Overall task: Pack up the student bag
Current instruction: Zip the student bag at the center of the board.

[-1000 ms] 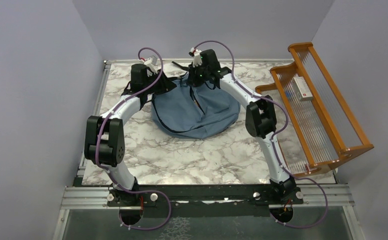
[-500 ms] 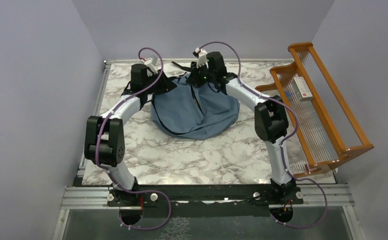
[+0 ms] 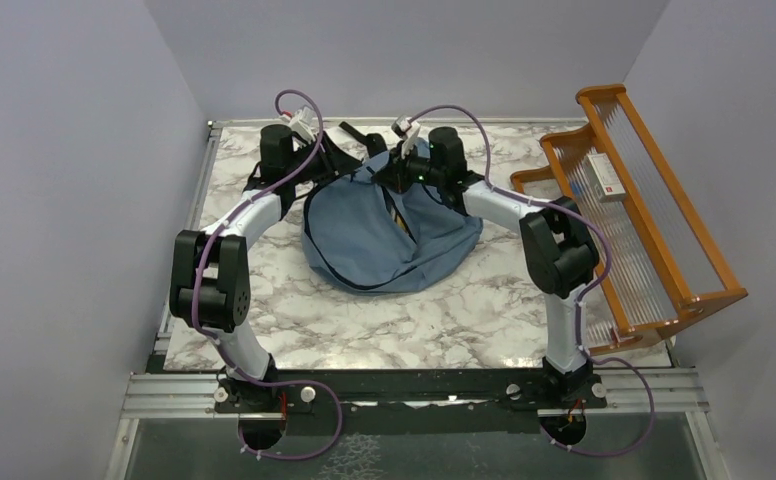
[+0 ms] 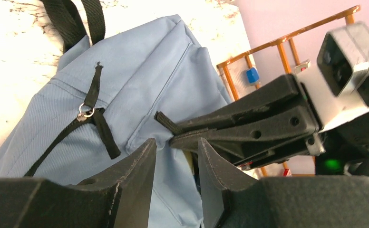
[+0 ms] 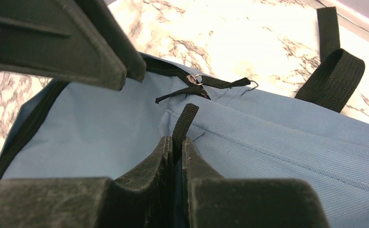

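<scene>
The dusty-blue student bag (image 3: 384, 240) lies at the back middle of the marble table. My right gripper (image 5: 177, 142) is shut on a black zipper pull tab (image 5: 185, 118) at the bag's top seam. My left gripper (image 4: 177, 142) sits just beside it at the bag's back left rim (image 3: 357, 168). Its jaws stand a little apart with nothing between them. The right gripper's fingers (image 4: 249, 128) cross right in front of the left fingertips. A second zipper pull with a metal ring (image 4: 85, 111) lies flat on the bag.
An orange wooden rack (image 3: 654, 200) leans along the table's right edge with a small white box (image 3: 604, 178) on it. Black bag straps (image 3: 359, 132) trail toward the back wall. Grey walls close in on three sides.
My right arm has swung to the right and a little nearer with the tab in its grip, and the bag's rim and body have shifted with it. The left arm has stayed put.
</scene>
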Motion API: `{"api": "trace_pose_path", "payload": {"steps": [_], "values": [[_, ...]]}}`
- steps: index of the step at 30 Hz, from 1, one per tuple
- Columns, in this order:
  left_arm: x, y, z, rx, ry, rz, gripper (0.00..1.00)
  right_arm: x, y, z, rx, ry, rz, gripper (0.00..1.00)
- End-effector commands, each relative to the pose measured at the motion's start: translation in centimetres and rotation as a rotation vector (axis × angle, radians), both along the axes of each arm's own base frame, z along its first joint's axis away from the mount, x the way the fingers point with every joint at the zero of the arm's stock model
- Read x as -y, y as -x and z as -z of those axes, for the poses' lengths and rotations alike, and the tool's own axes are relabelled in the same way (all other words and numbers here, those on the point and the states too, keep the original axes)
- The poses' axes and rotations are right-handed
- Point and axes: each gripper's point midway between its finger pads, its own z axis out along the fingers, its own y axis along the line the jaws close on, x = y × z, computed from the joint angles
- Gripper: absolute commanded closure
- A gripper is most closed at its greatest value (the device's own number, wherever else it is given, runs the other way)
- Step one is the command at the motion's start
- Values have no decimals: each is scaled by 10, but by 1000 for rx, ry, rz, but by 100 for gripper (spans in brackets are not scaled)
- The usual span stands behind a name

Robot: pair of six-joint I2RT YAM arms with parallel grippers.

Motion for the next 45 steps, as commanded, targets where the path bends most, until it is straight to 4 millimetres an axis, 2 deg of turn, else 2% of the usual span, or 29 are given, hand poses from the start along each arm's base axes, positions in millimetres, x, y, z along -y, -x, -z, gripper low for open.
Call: {"api": "trace_pose_path", "payload": {"steps": [1, 12, 23, 26, 29, 38, 45], "values": [[8, 3, -11, -17, 67, -11, 60, -9, 21, -41, 178, -82, -116, 93], [21, 2, 15, -117, 67, -92, 57, -7, 20, -48, 172, -138, -69, 94], [30, -18, 33, -153, 84, -150, 52, -9, 23, -46, 156, -148, -94, 94], [31, -22, 34, -151, 88, -154, 53, -9, 24, -45, 153, -147, -98, 94], [35, -24, 32, -143, 97, -138, 58, -10, 25, -44, 149, -146, -99, 94], [52, -20, 24, -107, 96, -68, 64, -10, 22, -40, 133, -139, -89, 94], [36, -17, 18, -89, 45, -153, 59, -6, 21, -39, 138, -127, -68, 94]]}}
